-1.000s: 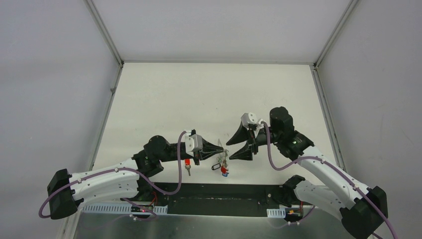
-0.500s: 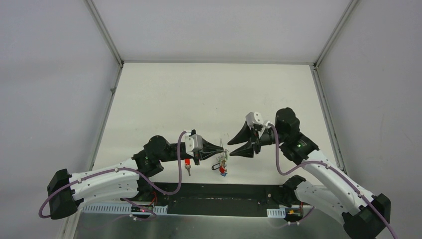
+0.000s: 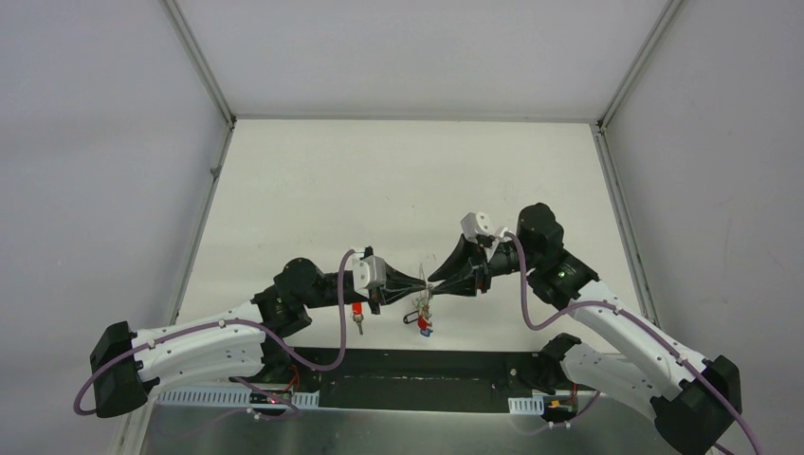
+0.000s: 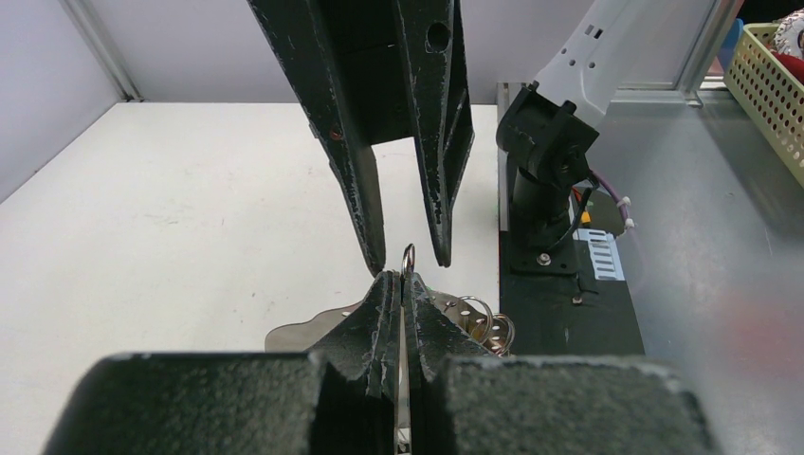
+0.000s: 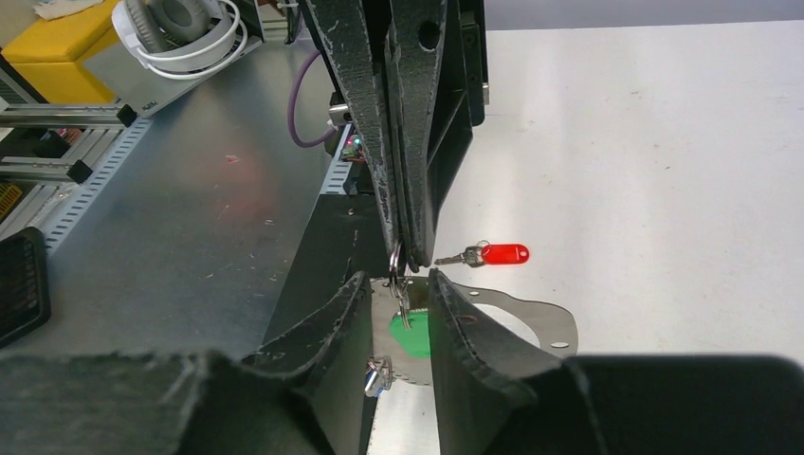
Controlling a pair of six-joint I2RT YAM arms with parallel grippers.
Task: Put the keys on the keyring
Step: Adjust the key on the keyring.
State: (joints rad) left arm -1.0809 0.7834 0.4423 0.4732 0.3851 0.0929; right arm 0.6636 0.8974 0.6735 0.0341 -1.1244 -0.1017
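My left gripper [image 3: 423,281] is shut on a small silver split ring [image 4: 408,257] that sticks out of its tips [image 4: 403,284]. A silver key [image 5: 403,305] hangs from that ring over a green head [image 5: 411,339]. My right gripper [image 3: 435,282] is open, its fingers [image 4: 373,248] on either side of the ring and the left tips [image 5: 406,248]. The grey keyring [image 5: 533,320] shows below both grippers, also in the left wrist view [image 4: 301,332]; I cannot tell whether it hangs or lies. A red-headed key [image 5: 502,254] lies on the table [image 3: 357,312].
More small silver rings [image 4: 479,318] and a red and blue cluster [image 3: 424,324] sit under the grippers. The black base strip [image 3: 427,365] runs along the near edge. A yellow basket [image 4: 770,90] and headphones [image 5: 180,24] lie off the table.
My right gripper has risen slightly and narrowed its jaws, which now straddle the left tips and the ring. The left arm has stayed put.
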